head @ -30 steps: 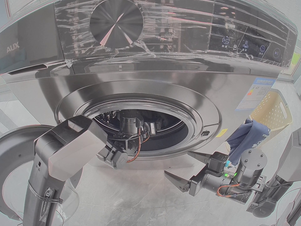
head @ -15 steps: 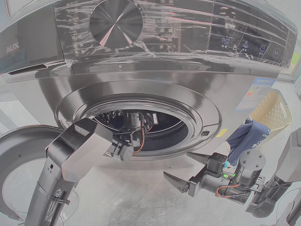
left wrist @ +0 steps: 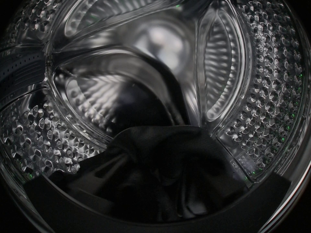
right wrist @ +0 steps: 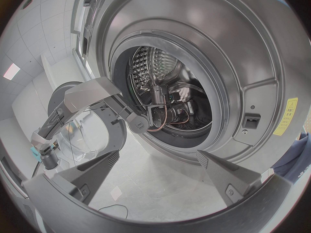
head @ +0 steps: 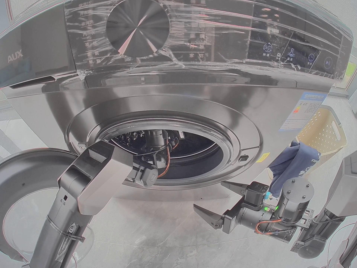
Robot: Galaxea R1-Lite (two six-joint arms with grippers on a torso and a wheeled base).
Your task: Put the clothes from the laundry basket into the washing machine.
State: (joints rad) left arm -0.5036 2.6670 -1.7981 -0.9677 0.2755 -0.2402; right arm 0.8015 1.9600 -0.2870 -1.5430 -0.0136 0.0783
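One washing machine [head: 178,93], one door [head: 22,175], one dial [head: 137,26]. One laundry basket [head: 327,131]. Two garments: one blue garment [head: 293,164], one dark garment [left wrist: 162,165]. One yellow sticker [head: 263,157], one blue label [head: 303,110].

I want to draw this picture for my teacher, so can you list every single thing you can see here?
washing machine: one, dark grey, straight ahead
door: one, dark rim, swung open on robot's left
drum: one, silver, inside the machine
dark garment: one, black, lying in the drum
blue garment: one, blue, draped over the basket
laundry basket: one, cream, right of the machine
left arm: one, grey, wrist inside the drum opening
right end effector: one, black, open, low before the machine
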